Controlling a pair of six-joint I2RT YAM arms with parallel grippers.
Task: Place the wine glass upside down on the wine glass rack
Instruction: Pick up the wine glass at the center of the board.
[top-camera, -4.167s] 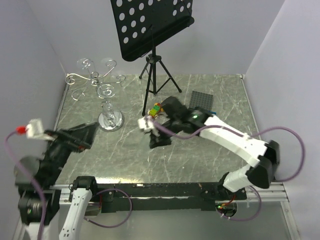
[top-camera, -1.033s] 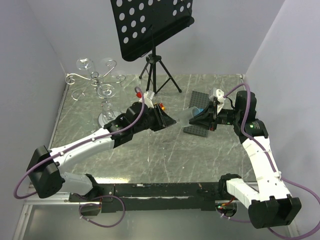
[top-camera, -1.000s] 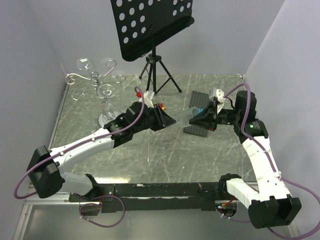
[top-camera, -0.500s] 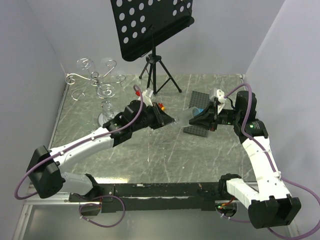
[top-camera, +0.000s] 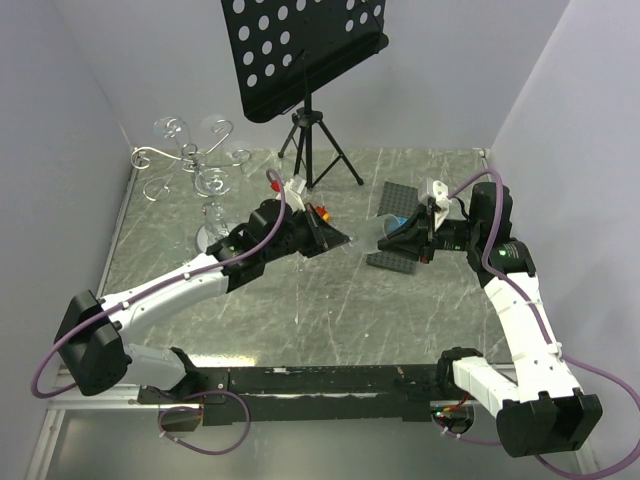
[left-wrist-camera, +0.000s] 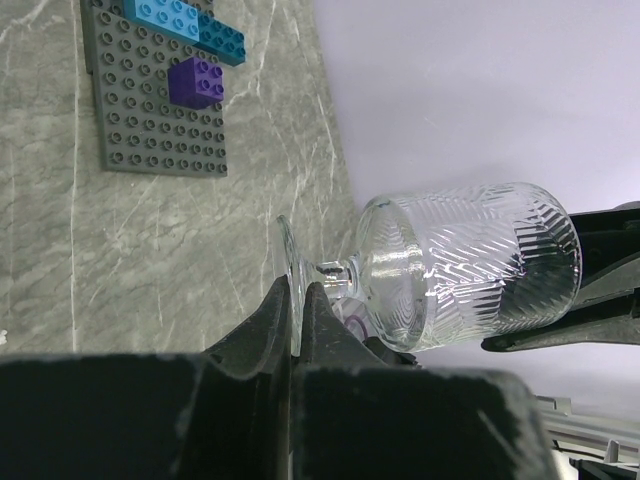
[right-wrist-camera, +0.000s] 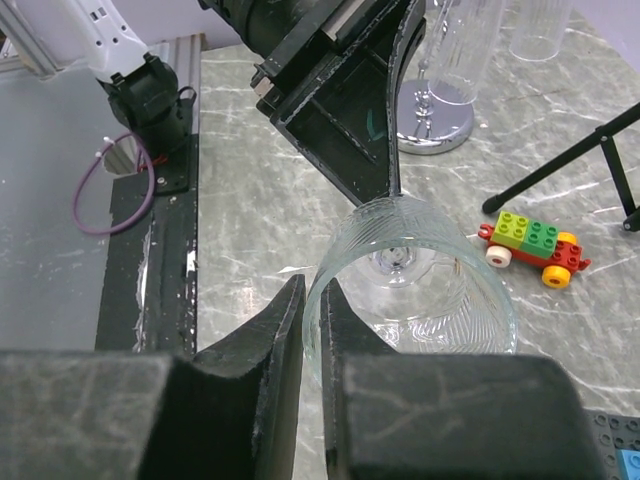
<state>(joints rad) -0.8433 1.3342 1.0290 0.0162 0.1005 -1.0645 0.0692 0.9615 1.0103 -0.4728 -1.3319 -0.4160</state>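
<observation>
Grey marble tabletop (top-camera: 330, 330) is boxed in by pale walls (top-camera: 60, 100) on the left, back and right, so your only open side is the near rail where the arms are bolted. The widest free patch of marble is the stretch between the grippers and that rail.

Back half is busier: a black perforated music stand on a tripod (top-camera: 300, 50) sits just behind the middle, and the silvery chrome wire rack (top-camera: 190, 160) is in the back-left corner, behind your left arm (top-camera: 180, 290). A little brick toy car (right-wrist-camera: 530, 243) lies near the tripod legs, and a dark grey studded baseplate (left-wrist-camera: 160, 100) is on the marble near your right gripper.

The clear ribbed wine glass (left-wrist-camera: 470, 265) is in the air on its side, mid-table, between both claws and well apart from the rack. Your left gripper (left-wrist-camera: 296, 300) is pinched tight on the flat foot, arm stretched diagonally in from the near-left. Your right gripper (right-wrist-camera: 315, 310) pinches the bowl's rim wall, one finger inside and one outside, with the right arm (top-camera: 520, 310) raised and the wrist pointing left.
</observation>
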